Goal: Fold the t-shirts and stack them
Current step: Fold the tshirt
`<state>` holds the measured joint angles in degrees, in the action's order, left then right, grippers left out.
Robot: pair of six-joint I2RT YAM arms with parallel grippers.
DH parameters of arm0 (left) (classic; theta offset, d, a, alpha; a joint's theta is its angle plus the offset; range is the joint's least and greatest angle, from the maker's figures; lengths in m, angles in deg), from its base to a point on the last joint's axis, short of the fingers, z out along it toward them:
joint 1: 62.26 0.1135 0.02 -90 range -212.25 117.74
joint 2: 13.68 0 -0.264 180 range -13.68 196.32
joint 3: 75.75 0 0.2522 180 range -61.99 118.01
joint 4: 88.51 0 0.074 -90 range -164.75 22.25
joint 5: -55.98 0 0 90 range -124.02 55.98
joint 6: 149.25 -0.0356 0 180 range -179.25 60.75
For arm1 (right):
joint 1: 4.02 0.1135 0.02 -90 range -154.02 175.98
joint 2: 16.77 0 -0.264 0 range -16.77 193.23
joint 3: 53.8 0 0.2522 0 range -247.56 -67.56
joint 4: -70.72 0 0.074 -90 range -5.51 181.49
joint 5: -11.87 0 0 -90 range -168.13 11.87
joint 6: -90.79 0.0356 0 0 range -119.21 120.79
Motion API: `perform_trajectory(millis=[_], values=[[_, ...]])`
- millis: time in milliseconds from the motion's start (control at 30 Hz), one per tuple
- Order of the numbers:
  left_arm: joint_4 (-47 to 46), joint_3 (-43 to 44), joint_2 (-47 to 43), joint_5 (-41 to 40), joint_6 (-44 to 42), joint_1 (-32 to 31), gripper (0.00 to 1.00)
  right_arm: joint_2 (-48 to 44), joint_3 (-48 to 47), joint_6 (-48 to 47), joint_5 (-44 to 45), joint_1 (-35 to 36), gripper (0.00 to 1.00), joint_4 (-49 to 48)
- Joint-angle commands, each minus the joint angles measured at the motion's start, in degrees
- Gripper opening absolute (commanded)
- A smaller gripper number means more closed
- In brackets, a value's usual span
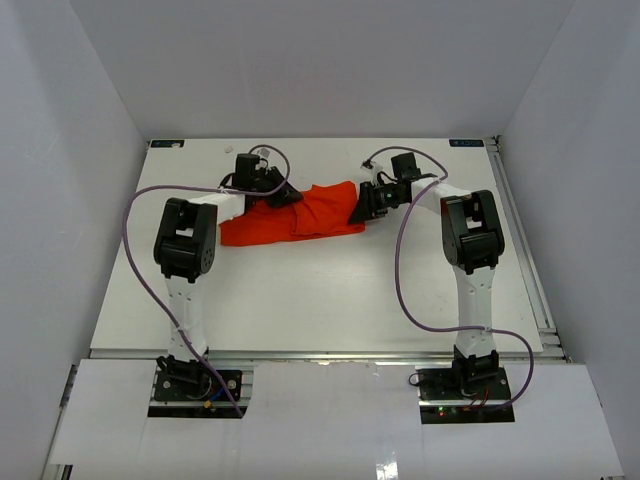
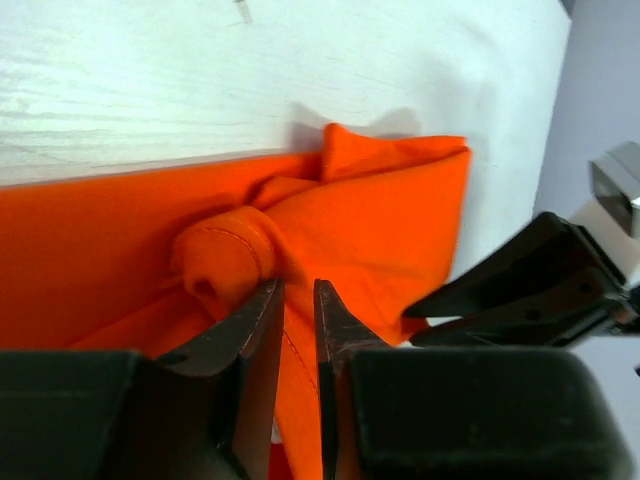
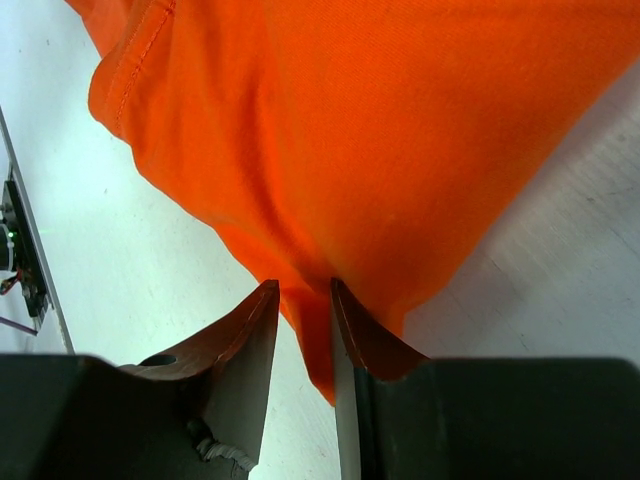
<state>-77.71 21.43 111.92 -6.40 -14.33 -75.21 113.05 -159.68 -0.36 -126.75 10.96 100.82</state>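
A bright orange-red t-shirt (image 1: 318, 208) lies bunched in a long strip across the far middle of the white table. My left gripper (image 1: 290, 197) sits at the strip's upper left part, its jaws nearly together with a seamed fold of the t-shirt (image 2: 390, 210) between them, beside a rolled lump of cloth. At the right end, my right gripper (image 1: 360, 212) pinches a hanging corner of the t-shirt (image 3: 370, 130) between narrow jaws. The left wrist view shows its gripper (image 2: 298, 285) close to the right arm's dark fingers (image 2: 530, 290). The right wrist view shows its gripper (image 3: 303, 283).
The white table (image 1: 320, 300) is walled in on the left, back and right by white panels. A metal rail (image 1: 525, 250) runs along the right edge. Purple cables (image 1: 405, 270) loop beside both arms. The arm bases sit at the near edge.
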Motion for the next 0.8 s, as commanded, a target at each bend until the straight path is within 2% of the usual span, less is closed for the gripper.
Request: perform_trajectory(millis=[0,200,333,500,633,767], values=[[0.15,1.58,-9.65,2.96,-2.30,0.56,0.30,-1.41,-2.36,-1.14,-2.44,-0.31,0.34,0.63],[-0.64,-7.64,-17.05,9.03,-2.56,-0.14,0.30,-2.20,-5.08,-2.45,-5.78,-0.31,0.32,2.56],[-4.85,-15.81,-20.48,12.98,-0.99,-1.20,0.30,-3.43,-8.25,-4.57,-7.63,-0.48,0.32,3.79],[-7.67,-18.38,-19.17,14.75,0.42,-4.10,0.30,0.33,-13.96,1.05,-6.06,-0.92,0.33,0.37],[-7.94,-18.55,-16.10,14.22,0.51,-5.42,0.29,6.22,-21.40,9.83,-5.52,-0.83,0.33,-2.28],[-7.33,-17.86,-14.16,12.73,-0.54,-5.42,0.29,10.36,-24.60,12.39,-5.08,-0.92,0.34,-3.41]])
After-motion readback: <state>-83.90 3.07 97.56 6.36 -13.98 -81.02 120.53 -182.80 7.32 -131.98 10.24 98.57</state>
